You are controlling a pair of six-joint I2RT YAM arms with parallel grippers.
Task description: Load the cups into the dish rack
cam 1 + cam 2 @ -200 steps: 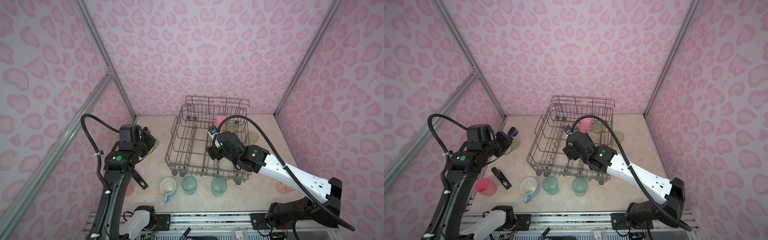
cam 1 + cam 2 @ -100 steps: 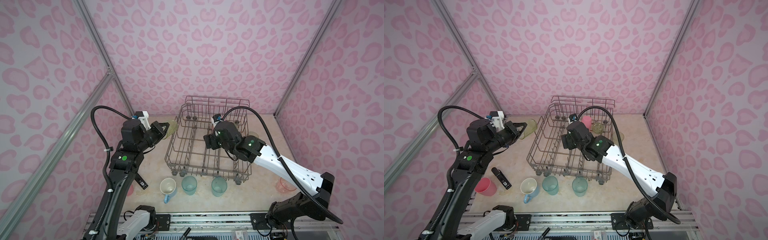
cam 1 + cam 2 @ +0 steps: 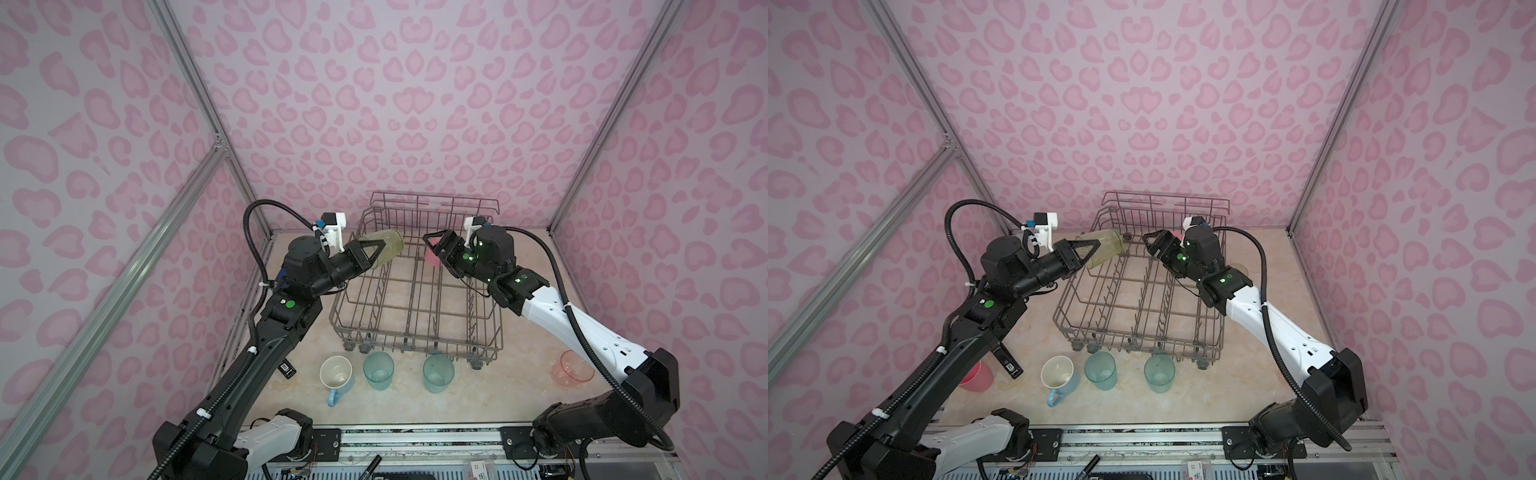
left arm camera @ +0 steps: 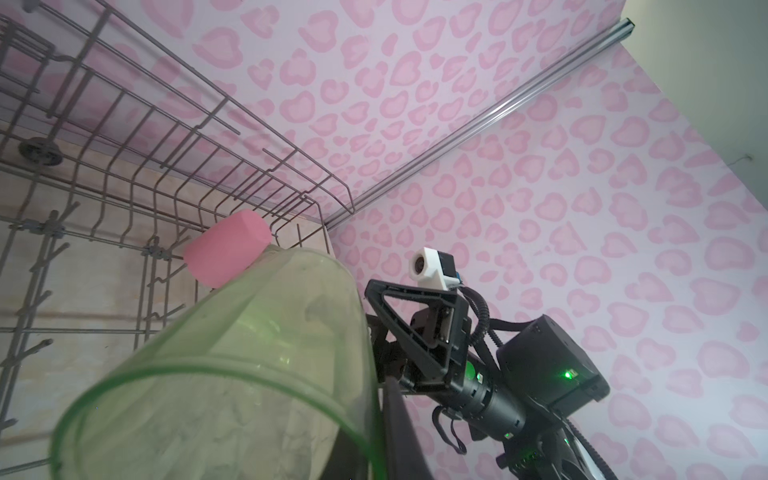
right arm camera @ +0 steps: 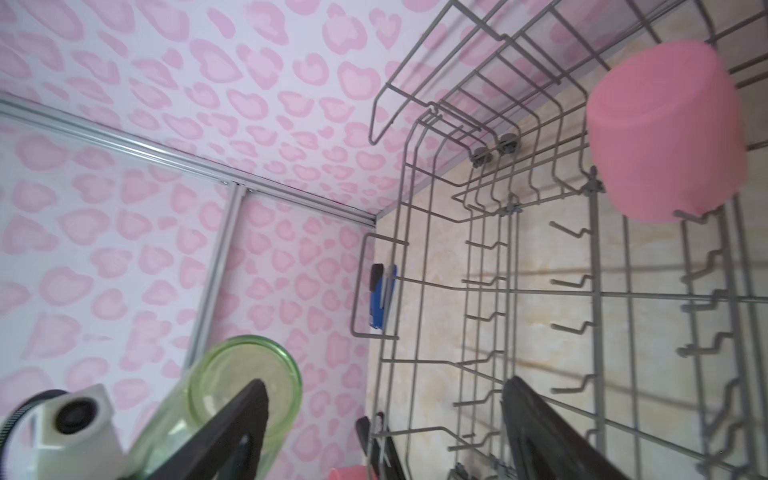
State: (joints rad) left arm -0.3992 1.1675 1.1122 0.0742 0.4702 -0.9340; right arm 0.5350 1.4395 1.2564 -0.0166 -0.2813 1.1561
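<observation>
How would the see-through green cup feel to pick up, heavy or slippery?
Probably light: the left gripper holds the green cup by pinching its thin wall. Smooth, round plastic looks slippery, and held sideways above the dish rack, it might roll if released.

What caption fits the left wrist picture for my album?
Tilted yellow-green cup at the dish rack's edge, pink cup already inside.

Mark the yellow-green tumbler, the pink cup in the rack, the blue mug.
yellow-green tumbler (image 3: 392, 246): a top view, side wall.
pink cup (image 5: 665, 133): right wrist view, side wall.
blue mug (image 3: 336, 371): a top view, white inside.
</observation>
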